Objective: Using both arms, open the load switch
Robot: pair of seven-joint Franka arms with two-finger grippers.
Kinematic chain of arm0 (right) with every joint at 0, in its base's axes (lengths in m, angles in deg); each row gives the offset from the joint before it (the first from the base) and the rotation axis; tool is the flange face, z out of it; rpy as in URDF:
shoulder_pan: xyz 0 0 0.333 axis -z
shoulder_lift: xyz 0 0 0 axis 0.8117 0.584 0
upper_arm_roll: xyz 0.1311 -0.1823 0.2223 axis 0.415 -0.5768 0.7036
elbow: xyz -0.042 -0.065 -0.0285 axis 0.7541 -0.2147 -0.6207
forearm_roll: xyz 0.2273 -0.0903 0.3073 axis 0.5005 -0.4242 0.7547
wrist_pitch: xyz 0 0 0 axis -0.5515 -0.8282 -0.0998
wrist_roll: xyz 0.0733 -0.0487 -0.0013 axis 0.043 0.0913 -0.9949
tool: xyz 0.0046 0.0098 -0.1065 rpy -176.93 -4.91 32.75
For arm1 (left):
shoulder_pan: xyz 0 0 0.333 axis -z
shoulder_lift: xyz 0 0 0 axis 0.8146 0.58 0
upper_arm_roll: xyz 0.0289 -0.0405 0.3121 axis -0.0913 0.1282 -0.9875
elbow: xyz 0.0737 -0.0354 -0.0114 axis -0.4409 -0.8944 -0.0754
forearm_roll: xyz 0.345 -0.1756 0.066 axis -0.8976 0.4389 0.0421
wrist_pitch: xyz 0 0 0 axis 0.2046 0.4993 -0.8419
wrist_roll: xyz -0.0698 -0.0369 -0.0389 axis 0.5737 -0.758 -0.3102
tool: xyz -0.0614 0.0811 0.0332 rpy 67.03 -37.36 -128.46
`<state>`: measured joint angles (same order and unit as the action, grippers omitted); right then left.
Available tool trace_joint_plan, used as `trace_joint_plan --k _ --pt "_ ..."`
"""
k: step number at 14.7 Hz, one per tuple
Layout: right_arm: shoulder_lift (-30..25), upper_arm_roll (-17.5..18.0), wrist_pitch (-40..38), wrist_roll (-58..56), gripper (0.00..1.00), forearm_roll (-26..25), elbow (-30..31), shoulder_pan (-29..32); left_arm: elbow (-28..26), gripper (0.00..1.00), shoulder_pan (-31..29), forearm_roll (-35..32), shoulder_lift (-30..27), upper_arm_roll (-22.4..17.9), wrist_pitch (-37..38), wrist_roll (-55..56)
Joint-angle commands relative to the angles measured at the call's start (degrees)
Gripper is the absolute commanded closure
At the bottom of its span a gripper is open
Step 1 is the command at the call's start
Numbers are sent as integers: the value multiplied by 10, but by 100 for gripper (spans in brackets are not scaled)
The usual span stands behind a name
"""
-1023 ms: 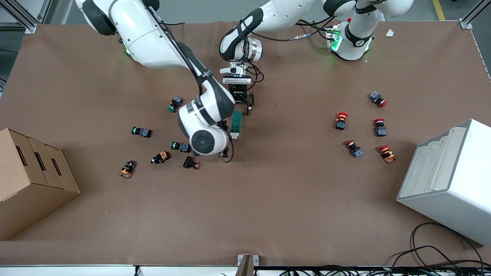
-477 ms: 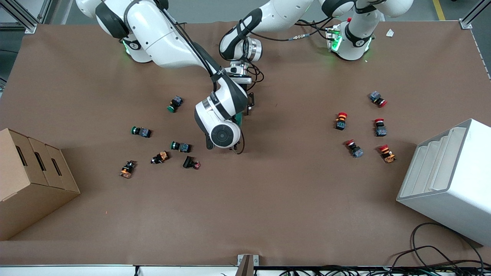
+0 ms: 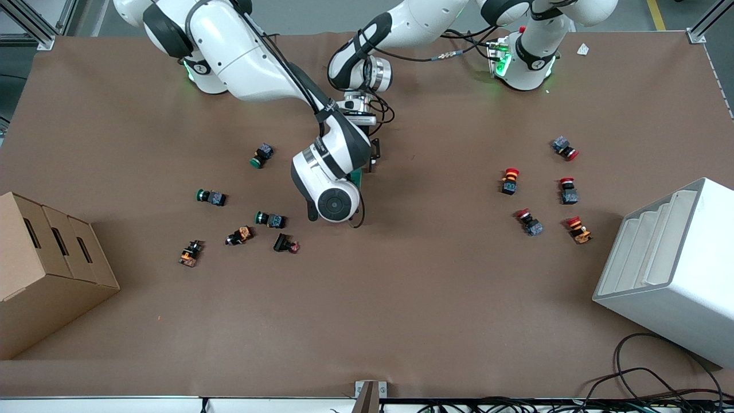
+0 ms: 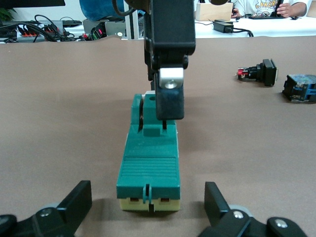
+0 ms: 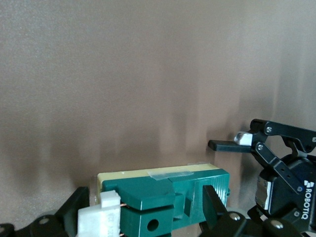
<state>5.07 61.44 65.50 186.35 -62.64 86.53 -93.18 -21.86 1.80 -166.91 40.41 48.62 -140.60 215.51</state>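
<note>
Lying flat on the brown table (image 3: pixel 401 298) near its middle: the load switch (image 4: pixel 149 165), dark green, cream at its base, white lever piece (image 5: pixel 98 220) at one end; in the front view mostly hidden under the right arm's wrist, only a green sliver (image 3: pixel 357 175) showing.

Right gripper (image 5: pixel 143 210) low over the lever end, fingers (image 5: pixel 213 201) spread to either side of the green body; touching or not, cannot tell; in the left wrist view one of those dark fingers (image 4: pixel 169 103) reaching down onto the top of the switch.

Left gripper (image 4: pixel 148 210) at the other end, just short of the cream face, fingers (image 4: pixel 217 202) wide apart and clear of the block; nothing grasped.

Scattered toward the right arm's end, well apart from both grippers: green-capped push buttons (image 3: pixel 211 197); toward the left arm's end, red-capped ones (image 3: pixel 509 180); beside those, a white stepped rack (image 3: pixel 671 269); cardboard boxes (image 3: pixel 46 269) at the opposite table edge.
</note>
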Motion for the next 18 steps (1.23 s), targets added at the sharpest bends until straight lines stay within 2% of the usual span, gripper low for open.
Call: trace_joint_plan --k 1,5,18 --pt "-6 19 -52 6 0 34 -24 12 1 1 -10 6 31 -6 -6 5" --pt "-8 19 -98 6 0 55 -60 18 1 1 -10 6 31 -5 -5 5" --pt "-12 20 -180 -26 0 58 -62 16 9 1 -11 6 30 -6 -5 -1"
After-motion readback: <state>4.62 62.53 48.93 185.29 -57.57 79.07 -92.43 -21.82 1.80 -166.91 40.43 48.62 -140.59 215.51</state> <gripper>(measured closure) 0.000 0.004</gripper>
